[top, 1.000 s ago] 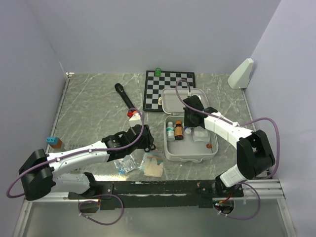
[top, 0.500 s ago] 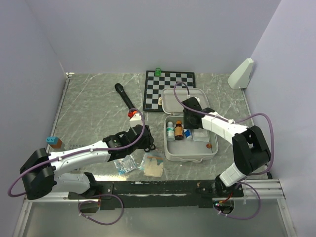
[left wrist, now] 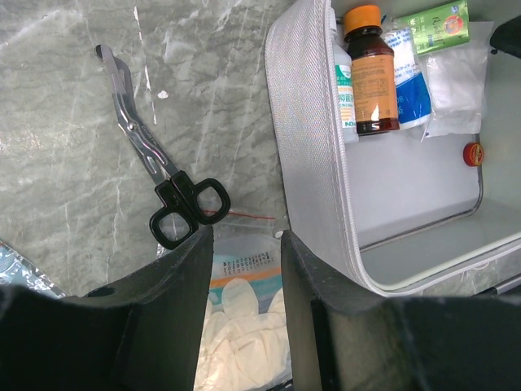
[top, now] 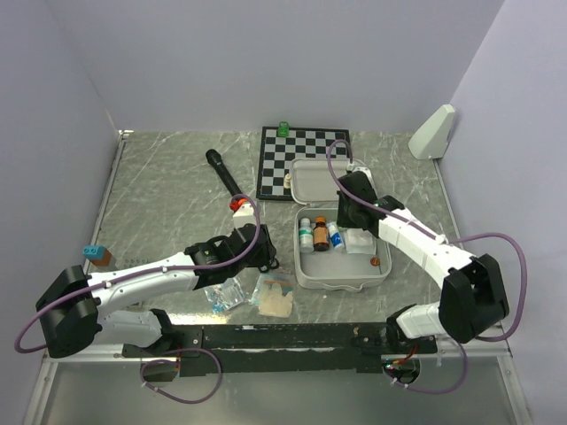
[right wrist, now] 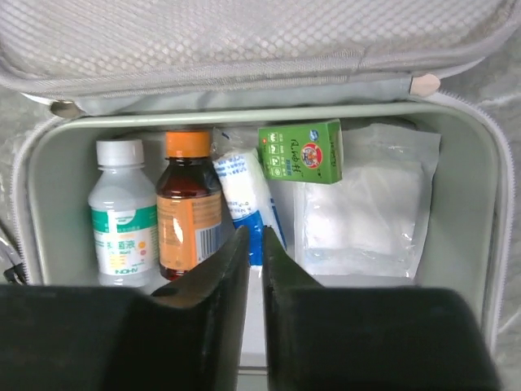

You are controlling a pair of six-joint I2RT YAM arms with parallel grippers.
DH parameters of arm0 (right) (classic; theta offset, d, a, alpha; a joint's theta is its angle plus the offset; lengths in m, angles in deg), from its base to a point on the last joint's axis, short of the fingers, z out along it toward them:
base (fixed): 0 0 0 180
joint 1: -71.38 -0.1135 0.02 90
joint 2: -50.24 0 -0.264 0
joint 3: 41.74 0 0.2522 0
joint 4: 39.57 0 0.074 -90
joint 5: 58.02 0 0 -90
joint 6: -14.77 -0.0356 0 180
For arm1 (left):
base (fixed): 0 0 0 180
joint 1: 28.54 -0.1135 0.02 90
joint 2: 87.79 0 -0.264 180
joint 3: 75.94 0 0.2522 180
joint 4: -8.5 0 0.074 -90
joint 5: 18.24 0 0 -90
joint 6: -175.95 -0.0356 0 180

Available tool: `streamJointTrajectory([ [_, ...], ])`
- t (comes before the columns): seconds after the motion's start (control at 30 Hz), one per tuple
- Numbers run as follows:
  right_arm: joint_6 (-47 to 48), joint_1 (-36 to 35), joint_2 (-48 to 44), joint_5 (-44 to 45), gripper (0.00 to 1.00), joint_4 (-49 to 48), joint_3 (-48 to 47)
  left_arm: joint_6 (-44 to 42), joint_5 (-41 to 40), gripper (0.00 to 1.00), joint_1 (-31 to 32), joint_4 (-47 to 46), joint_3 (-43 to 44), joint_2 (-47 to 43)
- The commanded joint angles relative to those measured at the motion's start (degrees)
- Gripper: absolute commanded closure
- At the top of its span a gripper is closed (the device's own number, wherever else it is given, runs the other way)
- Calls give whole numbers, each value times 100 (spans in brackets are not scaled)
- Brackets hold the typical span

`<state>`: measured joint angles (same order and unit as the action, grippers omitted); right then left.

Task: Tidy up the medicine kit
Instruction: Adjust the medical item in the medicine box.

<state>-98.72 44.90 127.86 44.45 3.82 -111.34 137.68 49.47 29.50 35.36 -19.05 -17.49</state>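
The medicine kit (top: pixel 342 276) lies open, its lid (top: pixel 312 180) folded back onto the chessboard. Its tray holds a white bottle (right wrist: pixel 122 213), an amber bottle (right wrist: pixel 189 208), a blue-white roll (right wrist: pixel 242 189), a green box (right wrist: pixel 299 152), a gauze packet (right wrist: pixel 368 205) and a small red item (left wrist: pixel 472 153). My right gripper (right wrist: pixel 249 238) hovers over the tray's middle, shut and empty, above the roll. My left gripper (left wrist: pixel 244 244) is open, low over a clear bag of gloves (left wrist: pixel 244 305), left of the kit's wall (left wrist: pixel 309 138). Black-handled scissors (left wrist: pixel 167 183) lie just beyond it.
A chessboard (top: pixel 292 152) with a green piece (top: pixel 283 127) and a white piece (top: pixel 290 181) lies behind the kit. A black stick (top: pixel 223 173), a red-white item (top: pixel 236 204), a foil pack (top: pixel 223 295), a blue-brown block (top: pixel 96 255) and a white wedge (top: pixel 434 131) stand around.
My right gripper has shifted slightly right and back above the kit's tray. My left arm has not moved.
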Motion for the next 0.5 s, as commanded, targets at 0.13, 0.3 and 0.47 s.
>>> streamJointTrajectory([
  [0.13,-104,-6,384,-95,94,61,556,-13,58,56,-21,-186,81,-60],
  [0.3,-130,-94,613,-253,96,-115,583,4,22,56,-21,-159,55,-96],
  [0.47,-147,-147,868,-395,96,-168,433,-4,40,56,-21,-168,90,-43],
])
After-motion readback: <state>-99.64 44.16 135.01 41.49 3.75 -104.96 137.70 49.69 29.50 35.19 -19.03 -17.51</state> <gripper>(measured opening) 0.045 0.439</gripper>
